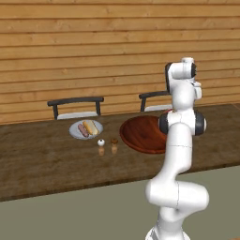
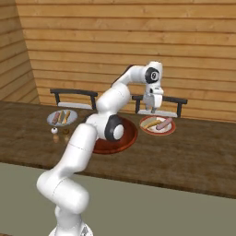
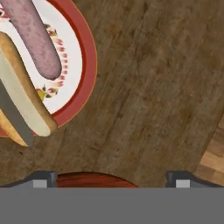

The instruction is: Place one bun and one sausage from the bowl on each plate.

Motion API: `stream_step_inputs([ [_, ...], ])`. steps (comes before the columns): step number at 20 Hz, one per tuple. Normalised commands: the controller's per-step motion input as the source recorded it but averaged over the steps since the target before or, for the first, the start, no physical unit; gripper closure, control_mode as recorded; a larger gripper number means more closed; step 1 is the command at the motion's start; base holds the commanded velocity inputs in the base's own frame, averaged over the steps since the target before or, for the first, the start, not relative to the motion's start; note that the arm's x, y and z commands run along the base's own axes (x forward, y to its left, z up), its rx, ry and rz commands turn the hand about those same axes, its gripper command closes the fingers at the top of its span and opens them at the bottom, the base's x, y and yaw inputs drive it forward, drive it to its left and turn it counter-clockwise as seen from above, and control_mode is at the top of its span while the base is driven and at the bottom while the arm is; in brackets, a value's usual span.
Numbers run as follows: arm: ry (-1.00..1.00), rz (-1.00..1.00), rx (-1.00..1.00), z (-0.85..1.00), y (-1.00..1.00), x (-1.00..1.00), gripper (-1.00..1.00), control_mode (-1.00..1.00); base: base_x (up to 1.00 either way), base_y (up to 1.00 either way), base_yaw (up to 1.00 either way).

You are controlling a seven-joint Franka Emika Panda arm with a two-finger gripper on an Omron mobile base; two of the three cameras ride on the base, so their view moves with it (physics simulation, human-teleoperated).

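— Wood-plank wall, long counter [image 2: 193,156]. What lies left of the tool [image 2: 153,109]?
— Far left, the grey plate [image 2: 62,117], bun and sausage on it. Nearer, the bowl [image 2: 126,133], seemingly emptied.
— And below the tool?
— The red-rimmed plate [image 2: 157,124], also filled. The fingers stand wide apart, holding nothing, so the task looks complete.

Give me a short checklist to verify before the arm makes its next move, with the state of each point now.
1. Grey plate holds a bun and a sausage: ok.
2. Red-rimmed plate holds a bun and a sausage: ok.
3. Bowl has nothing left inside: ok.
4. Fingers spread and holding nothing: ok.
5. Gripper is above the table, not touching the food: ok.
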Motion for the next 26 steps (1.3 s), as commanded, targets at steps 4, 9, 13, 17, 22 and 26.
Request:
stream_step_inputs([
  [4, 0.0, 0.0, 0.0, 0.0, 0.0, 0.0, -1.0, -1.0, 0.0, 0.0, 0.0],
  [9, 0.16, 0.1, 0.14, -0.86, -0.14, 0.14, -1.0, -1.0, 0.0, 0.0, 0.0],
  [13, 0.1, 0.14, 0.35, -1.0, -0.93, 0.24, -1.0, -1.0, 0.0, 0.0, 0.0],
  [17, -0.59, 0.0, 0.09, -0.76, -0.28, -1.0, -1.0, -1.0, 0.0, 0.0, 0.0],
  [22, -0.96, -0.01, -0.24, 0.07, 0.03, -1.0, -1.0, -1.0, 0.0, 0.0, 0.0],
  [26, -0.99, 0.0, -0.34, 0.34, 0.3, -1.0, -1.0, -1.0, 0.0, 0.0, 0.0],
])
